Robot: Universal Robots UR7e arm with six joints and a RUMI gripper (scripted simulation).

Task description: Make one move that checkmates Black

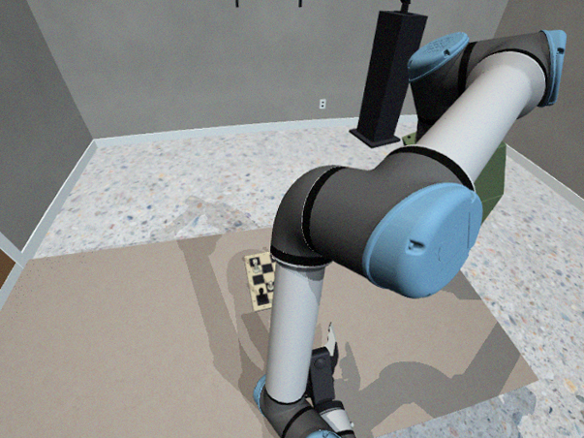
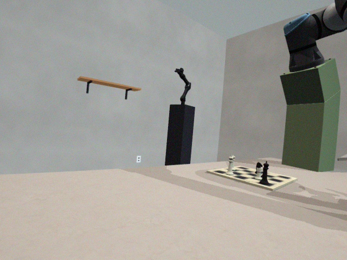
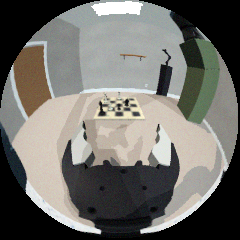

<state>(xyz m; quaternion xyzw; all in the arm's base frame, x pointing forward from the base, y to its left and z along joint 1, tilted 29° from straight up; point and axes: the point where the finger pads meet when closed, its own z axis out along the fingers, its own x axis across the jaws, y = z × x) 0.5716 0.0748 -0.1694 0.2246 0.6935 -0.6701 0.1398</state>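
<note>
I have the pincer (image 3: 121,136) spread wide and holding nothing, low over the tan surface (image 1: 102,339), facing the chessboard (image 3: 119,109) so I can line up before choosing a piece. The board lies well ahead, its white and black pieces upright. The arm (image 1: 293,327) folds sharply at the elbow, forearm dropping almost straight down.

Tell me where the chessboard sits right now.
The chessboard lies flat on the tan table, at the right of the exterior view, just in front of the green pedestal. In the wrist view it lies ahead of the open end effector.
</note>
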